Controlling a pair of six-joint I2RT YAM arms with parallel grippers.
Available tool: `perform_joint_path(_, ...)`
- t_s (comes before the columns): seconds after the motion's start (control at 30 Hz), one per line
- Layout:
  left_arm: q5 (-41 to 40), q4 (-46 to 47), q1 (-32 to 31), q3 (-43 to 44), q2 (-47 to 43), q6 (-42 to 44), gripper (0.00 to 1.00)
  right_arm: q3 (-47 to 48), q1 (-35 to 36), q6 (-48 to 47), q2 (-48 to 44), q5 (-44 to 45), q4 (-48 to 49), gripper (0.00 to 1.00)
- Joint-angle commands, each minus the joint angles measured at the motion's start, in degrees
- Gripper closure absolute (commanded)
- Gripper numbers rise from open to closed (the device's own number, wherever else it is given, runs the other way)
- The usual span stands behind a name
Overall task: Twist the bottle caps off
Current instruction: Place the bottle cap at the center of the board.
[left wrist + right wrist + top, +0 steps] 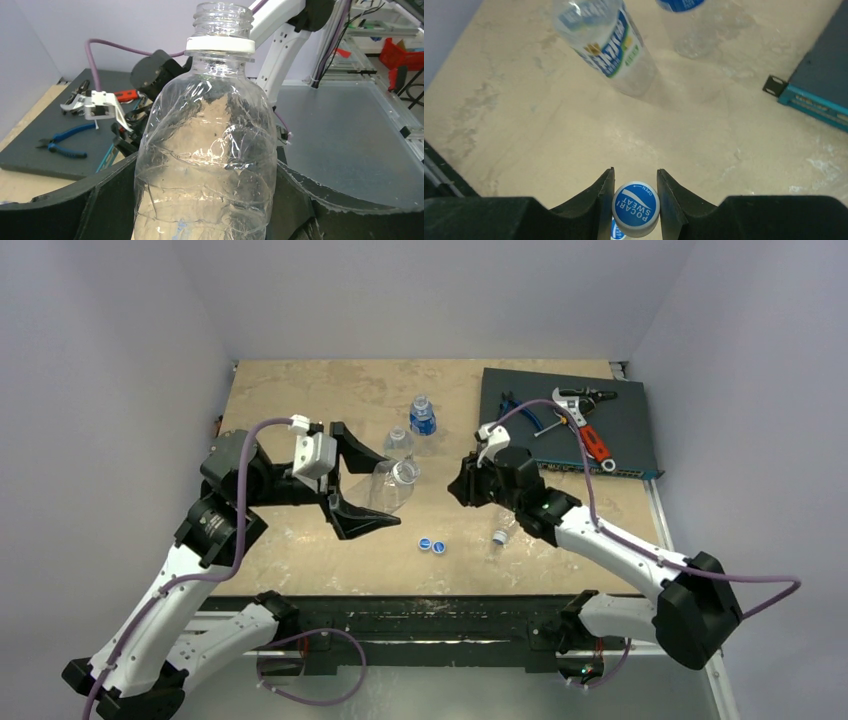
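Left claw gripping crinkled uncapped bottle, right claw pinching blue cap, two loose caps on table

Four bottles are being counted around the middle of the table (one lying on its side). Three blue caps are being counted, two loose toward the near edge. Three hand tools are being counted on one dark mat at the far right corner.

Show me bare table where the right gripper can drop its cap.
Bare table lies far left, beyond the left gripper, and in the near strip left of the two loose caps. Crowded: the middle, around the bottles and right gripper.
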Motion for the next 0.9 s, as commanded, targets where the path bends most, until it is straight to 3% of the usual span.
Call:
perform_joint_path(0.0, -3.2, -0.8, -0.1, -1.6, -0.9, 2.4, 1.00, -6.1, 1.5, 4.5, 1.1, 7.3, 11.0, 1.00)
perform_joint_path(0.27, -3.3, 0.4, -0.1, -1.5, -0.7, 1.7, 1.00, -8.5, 10.8, 8.4, 14.3, 20.1, 15.9, 1.00)
perform_joint_path(0.57, -3.8, 0.0, -0.1, -0.7, -1.1, 2.1, 1.00, -11.2, 12.4, 13.7, 20.3, 25.1, 19.6, 1.00)
perform_joint_path(0.7, -3.5, 1.3, -0.1, -1.0, -1.0, 1.3, 1.00, -12.0, 13.5, 14.8, 21.6, 26.4, 19.5, 0.79)
perform_joint_path(0.87, -3.3, 1.6, 0.0, -0.5, -0.7, 1.1, 1.00, -12.6, 14.2, 15.5, 21.0, 26.8, 19.1, 0.61)
